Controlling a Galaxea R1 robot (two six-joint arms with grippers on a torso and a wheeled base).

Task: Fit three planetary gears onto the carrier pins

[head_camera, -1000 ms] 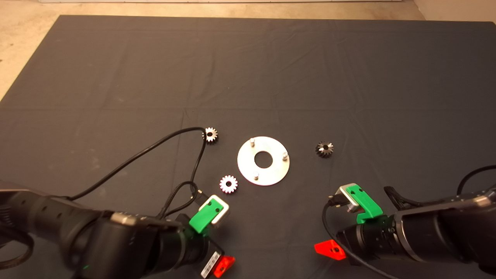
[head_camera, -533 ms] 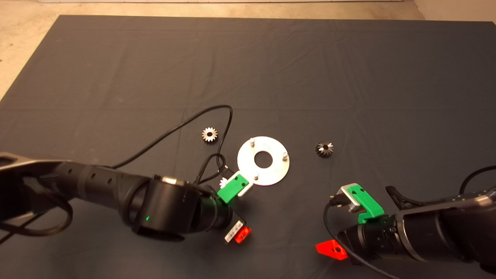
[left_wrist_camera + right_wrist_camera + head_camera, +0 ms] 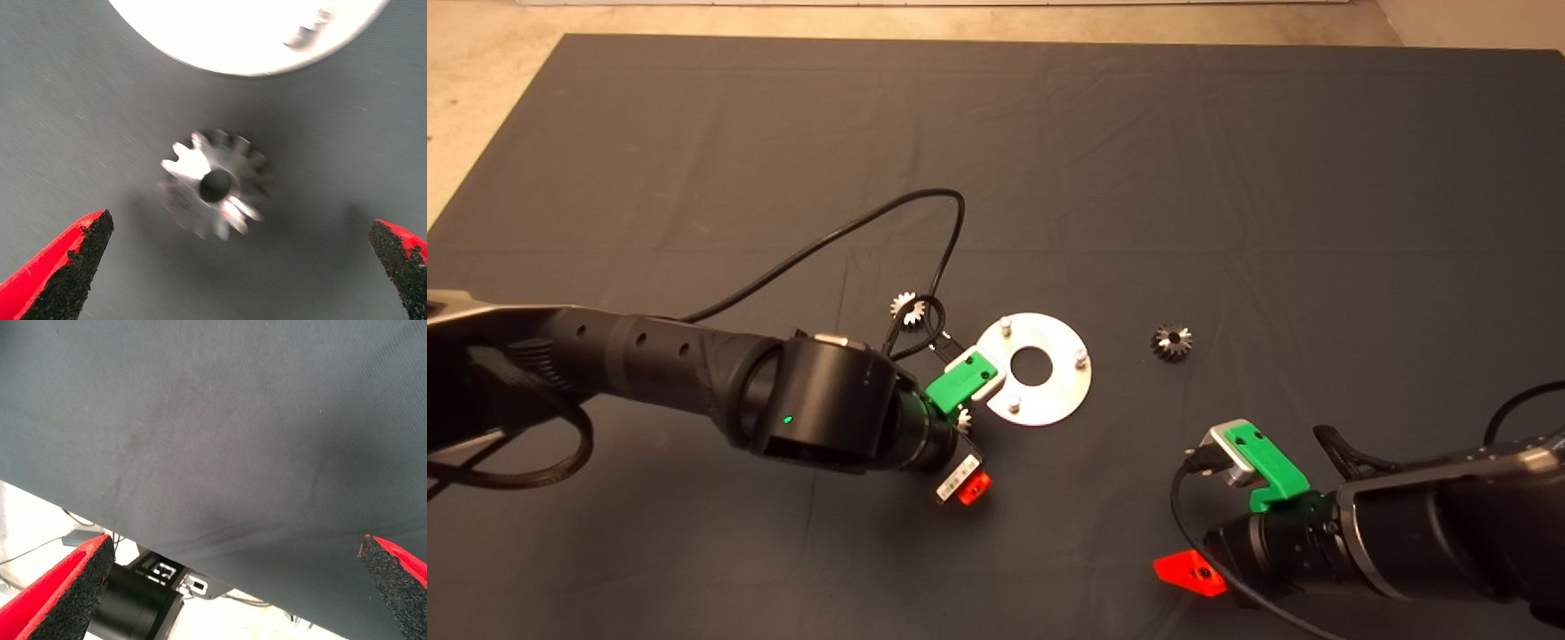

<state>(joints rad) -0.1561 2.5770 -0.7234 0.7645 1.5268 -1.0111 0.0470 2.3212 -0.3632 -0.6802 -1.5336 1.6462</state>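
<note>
Left wrist view puts your left gripper (image 3: 237,267), newly arrived, over a silvery gear (image 3: 215,185) lying between wide-open, empty fingers (image 3: 70,263), disc (image 3: 247,33) just beyond; descend and close

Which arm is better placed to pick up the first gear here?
Left. Its open tool hovers over the silvery gear beside the disc, fingers on either side. The right tool waits at the mat's near edge.
</note>
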